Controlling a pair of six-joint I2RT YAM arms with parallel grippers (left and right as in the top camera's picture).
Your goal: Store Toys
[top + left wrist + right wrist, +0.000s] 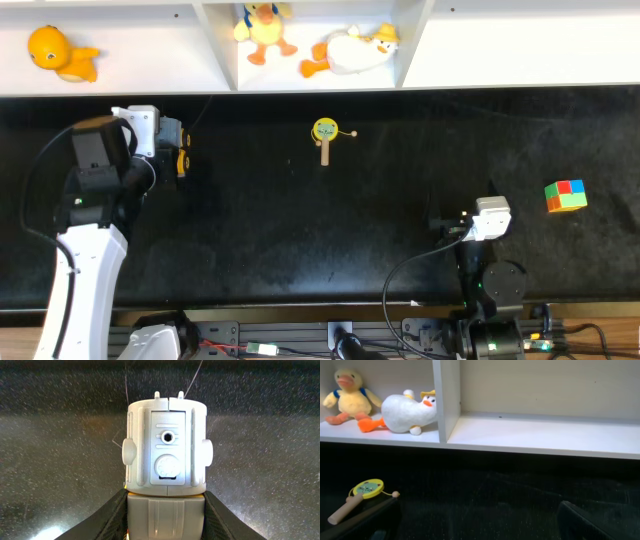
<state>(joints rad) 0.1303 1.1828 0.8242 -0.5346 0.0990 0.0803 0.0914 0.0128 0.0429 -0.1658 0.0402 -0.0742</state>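
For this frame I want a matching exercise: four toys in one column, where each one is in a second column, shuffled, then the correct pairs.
Toys
1. orange duck
2. rattle drum
3. colour cube
4. grey robot toy

Places
A. on the table, far over on the right arm's side
B. held in the left gripper
C. in the left shelf compartment
D. on the table, near its middle

Pairs: 1-C, 2-D, 3-A, 4-B
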